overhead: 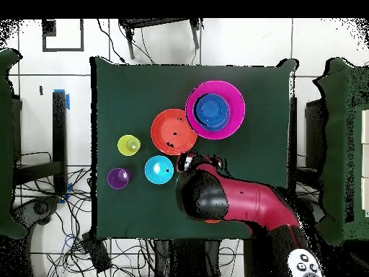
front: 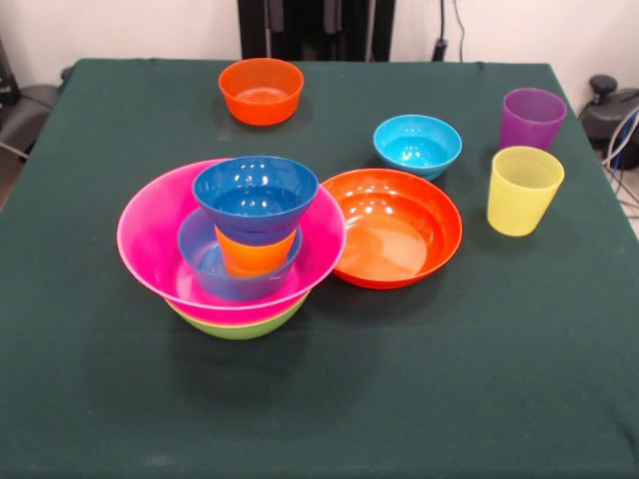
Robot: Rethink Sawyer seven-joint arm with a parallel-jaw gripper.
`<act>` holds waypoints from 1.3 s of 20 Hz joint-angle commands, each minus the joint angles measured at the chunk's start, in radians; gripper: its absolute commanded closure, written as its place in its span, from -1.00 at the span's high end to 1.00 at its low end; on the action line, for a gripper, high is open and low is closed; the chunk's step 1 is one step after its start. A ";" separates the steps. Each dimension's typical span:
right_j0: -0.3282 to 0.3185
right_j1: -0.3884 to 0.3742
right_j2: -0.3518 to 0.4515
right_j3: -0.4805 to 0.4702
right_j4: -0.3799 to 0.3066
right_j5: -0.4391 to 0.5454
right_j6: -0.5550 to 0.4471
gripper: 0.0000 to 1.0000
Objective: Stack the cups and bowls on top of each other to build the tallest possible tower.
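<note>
Tower (front: 232, 244) stands mid-table: pink bowl (front: 150, 235) on green, blue bowls and orange cup nested inside; shallow orange bowl (front: 394, 228) touching beside it — likely next piece, needing a rim grip; gripper (overhead: 189, 163) hovers near the cyan bowl (front: 417, 145), jaws unreadable.

The lime green bowl (front: 240, 324) shows only as a sliver under the pink bowl (front: 150, 239). The orange cup (front: 255, 254) is mostly hidden between two blue bowls. In the overhead view the arm (overhead: 238, 202) covers the small orange bowl and most of the gripper (overhead: 189, 163), whose fingers cannot be made out. In the front view the gripper's fingertips show at the top edge.
</note>
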 commanded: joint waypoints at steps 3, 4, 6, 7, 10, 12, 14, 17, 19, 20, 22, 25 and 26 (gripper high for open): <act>0.157 0.072 -0.137 0.073 -0.011 -0.137 0.240 1.00; 0.158 0.077 -0.140 0.080 -0.012 -0.152 0.237 1.00; 0.149 0.084 -0.133 0.093 -0.011 -0.176 0.231 1.00; 0.149 0.086 -0.133 0.095 -0.011 -0.173 0.227 1.00; 0.164 0.100 -0.148 0.099 -0.009 -0.203 0.238 1.00; 0.177 0.106 -0.164 0.099 -0.007 -0.217 0.244 1.00; 0.183 0.116 -0.178 0.099 -0.004 -0.233 0.251 1.00; 0.197 0.132 -0.208 0.096 0.013 -0.236 0.267 1.00; 0.210 0.141 -0.223 0.094 0.021 -0.239 0.276 1.00; 0.216 0.145 -0.231 0.094 0.025 -0.251 0.281 1.00; 0.237 0.152 -0.254 0.090 0.031 -0.266 0.291 1.00; 0.262 0.168 -0.275 0.080 0.036 -0.277 0.295 1.00; 0.270 0.173 -0.282 0.075 0.037 -0.281 0.297 1.00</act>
